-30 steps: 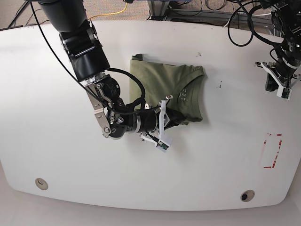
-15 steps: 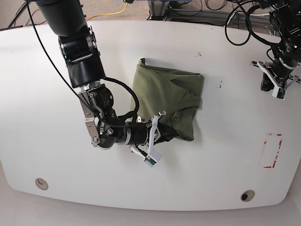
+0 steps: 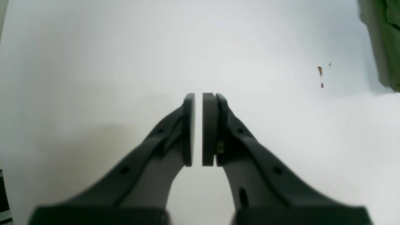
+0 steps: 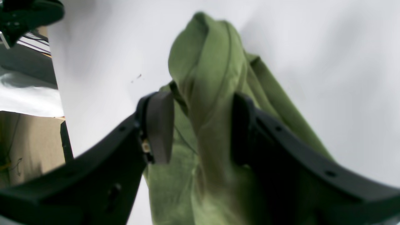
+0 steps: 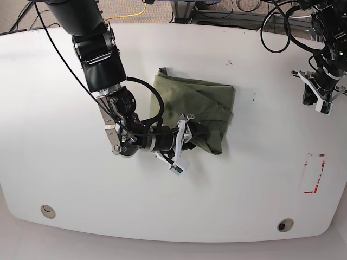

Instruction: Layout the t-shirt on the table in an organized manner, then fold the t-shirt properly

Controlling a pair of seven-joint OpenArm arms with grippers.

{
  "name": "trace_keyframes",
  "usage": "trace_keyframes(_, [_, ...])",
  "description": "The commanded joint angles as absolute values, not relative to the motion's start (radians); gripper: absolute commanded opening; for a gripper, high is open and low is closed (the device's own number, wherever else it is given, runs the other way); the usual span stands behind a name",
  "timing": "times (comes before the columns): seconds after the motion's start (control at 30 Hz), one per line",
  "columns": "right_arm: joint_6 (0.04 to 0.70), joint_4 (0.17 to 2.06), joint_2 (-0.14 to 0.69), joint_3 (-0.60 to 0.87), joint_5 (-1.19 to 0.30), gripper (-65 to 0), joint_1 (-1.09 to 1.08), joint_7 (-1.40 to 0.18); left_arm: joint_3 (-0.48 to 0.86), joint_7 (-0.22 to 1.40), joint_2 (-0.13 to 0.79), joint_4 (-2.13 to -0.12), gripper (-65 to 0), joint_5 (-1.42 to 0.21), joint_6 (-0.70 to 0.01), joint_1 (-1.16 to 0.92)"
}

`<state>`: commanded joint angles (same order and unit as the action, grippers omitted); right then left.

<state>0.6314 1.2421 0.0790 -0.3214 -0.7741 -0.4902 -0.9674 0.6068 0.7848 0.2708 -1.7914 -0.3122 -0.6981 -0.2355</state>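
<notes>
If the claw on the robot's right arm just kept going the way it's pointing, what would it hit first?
The right gripper would meet the bunched olive-green cotton t-shirt at once: a fold of it already stands between the open fingers. Whether they touch it is unclear.

The white table [image 5: 65, 162] carries the bunched t-shirt [image 5: 200, 103]; red tape rectangle [image 5: 313, 173], seemingly incomplete.

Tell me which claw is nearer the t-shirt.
Right. The right claw straddles a raised fold of the t-shirt; the left claw hangs far off over bare table, nearly closed.
</notes>
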Motion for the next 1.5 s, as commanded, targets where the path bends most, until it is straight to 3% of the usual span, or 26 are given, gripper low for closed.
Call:
trace_keyframes(0.17, [0.631, 1.288, 0.088, -0.32, -0.779, -21.4, -0.49, -0.969, 0.567, 0.785, 0.272, -1.791, -62.6, -0.312, -0.698, -0.236])
trace_keyframes(0.33, [0.631, 1.449, 0.111, -0.321, -0.782, -15.7, -0.49, -0.981, 0.545, 0.785, 0.272, -1.791, -62.6, -0.312, -0.698, -0.236])
trace_keyframes(0.6, [0.636, 1.592, 0.108, -0.332, -0.776, -15.2, -0.478, -1.078, 0.507, 0.785, 0.272, -1.796, -62.6, -0.314, -0.698, -0.236])
trace_keyframes(0.77, [0.638, 1.603, 0.116, -0.43, -0.742, -15.4, -0.403, -1.047, 0.506, 0.785, 0.272, -1.796, -62.6, -0.314, -0.698, -0.232])
trace_keyframes(1.0, [0.631, 1.666, 0.111, -0.602, -0.481, -15.4, -0.294, -0.951, 0.504, 0.785, 0.272, -1.796, -62.6, -0.314, -0.698, -0.231])
trace_keyframes(1.23, [0.639, 1.639, 0.077, -0.65, -0.22, -15.4, -0.234, -0.875, 0.504, 0.785, 0.272, -1.796, -62.6, -0.312, -0.698, -0.231])
trace_keyframes(1.5, [0.639, 1.598, 0.068, -0.616, -0.151, -15.4, -0.231, -0.819, 0.504, 0.785, 0.272, -1.794, -62.6, -0.312, -0.698, -0.231])
